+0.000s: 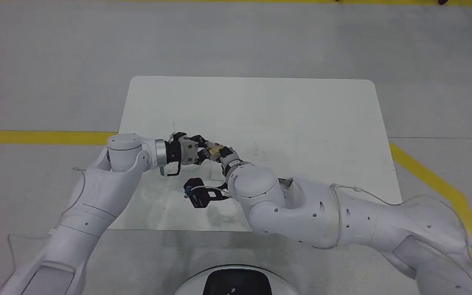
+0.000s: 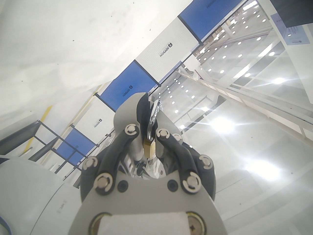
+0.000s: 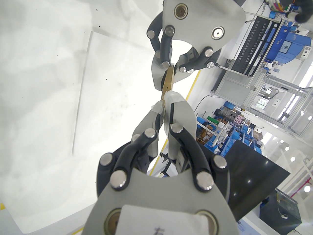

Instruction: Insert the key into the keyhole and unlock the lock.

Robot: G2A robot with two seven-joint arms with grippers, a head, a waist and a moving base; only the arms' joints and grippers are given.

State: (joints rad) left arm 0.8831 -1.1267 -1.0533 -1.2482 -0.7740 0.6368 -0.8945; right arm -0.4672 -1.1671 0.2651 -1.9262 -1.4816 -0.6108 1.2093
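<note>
Two arms meet over white table, left of its middle, grippers tip to tip. Left gripper clamped on small brass lock: lock body held between its fingers, one end poking out toward other arm. Right gripper pressed together at that end, pinching key. Key mostly hidden by pads. Cannot tell whether key sits in keyhole. Silver metal part shows between left fingertips, beyond brass body.
</note>
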